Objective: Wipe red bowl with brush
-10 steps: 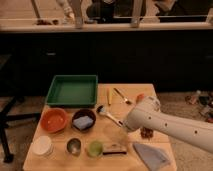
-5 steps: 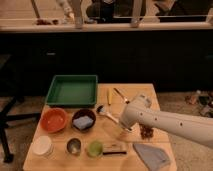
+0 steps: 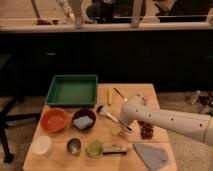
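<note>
Brush [image 3: 104,112] lies flat near the middle of the surface. Its dark head points far-left, and its pale handle runs toward the near-right edge, where the end disappears under the tool [image 3: 122,128]. The tool hangs low over that handle end with its jaws spread and nothing gripped. You cannot tell from here whether a finger touches the handle.

Judgement: the brush looks light and stiff, and the slim handle is probably smooth, so it may roll or pivot if you pinch it off-centre. Take it across the handle, mid-length or a little toward the hidden end, and leave the bristles free.

Your target, the red bowl [image 3: 53,120], sits by the left edge, just beside the dark bowl [image 3: 84,111] holding a blue sponge [image 3: 84,122]. That dark bowl stands between it and the brush. The red bowl looks shallow and light, so expect it to slide under wiping pressure.

Elsewhere, the green tray [image 3: 73,91] fills the far-left corner, and the block brush [image 3: 115,148] and grey cloth [image 3: 150,155] lie along the near edge.
</note>
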Controlling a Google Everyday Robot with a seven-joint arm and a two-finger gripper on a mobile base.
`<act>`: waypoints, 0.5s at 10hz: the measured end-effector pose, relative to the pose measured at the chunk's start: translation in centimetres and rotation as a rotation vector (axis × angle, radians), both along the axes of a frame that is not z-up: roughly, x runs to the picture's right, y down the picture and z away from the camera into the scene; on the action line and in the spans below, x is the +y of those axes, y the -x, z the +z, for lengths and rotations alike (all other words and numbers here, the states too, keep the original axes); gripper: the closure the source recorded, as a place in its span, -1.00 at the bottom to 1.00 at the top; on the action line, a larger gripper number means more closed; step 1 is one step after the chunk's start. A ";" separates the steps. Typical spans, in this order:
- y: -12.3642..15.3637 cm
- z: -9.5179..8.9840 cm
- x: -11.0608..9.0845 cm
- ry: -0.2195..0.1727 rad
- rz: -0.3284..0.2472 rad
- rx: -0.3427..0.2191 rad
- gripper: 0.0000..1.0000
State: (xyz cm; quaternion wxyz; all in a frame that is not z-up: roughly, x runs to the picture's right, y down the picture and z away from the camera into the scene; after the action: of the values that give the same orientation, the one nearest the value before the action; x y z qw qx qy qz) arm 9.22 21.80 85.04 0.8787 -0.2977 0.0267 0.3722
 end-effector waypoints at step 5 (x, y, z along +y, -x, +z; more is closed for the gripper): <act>-1.1 1.7 0.6 0.046 0.026 0.005 -0.20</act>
State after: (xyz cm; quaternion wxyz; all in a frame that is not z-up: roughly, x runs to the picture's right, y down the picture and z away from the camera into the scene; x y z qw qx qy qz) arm 10.34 22.41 86.70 0.8667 -0.3173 0.0336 0.3835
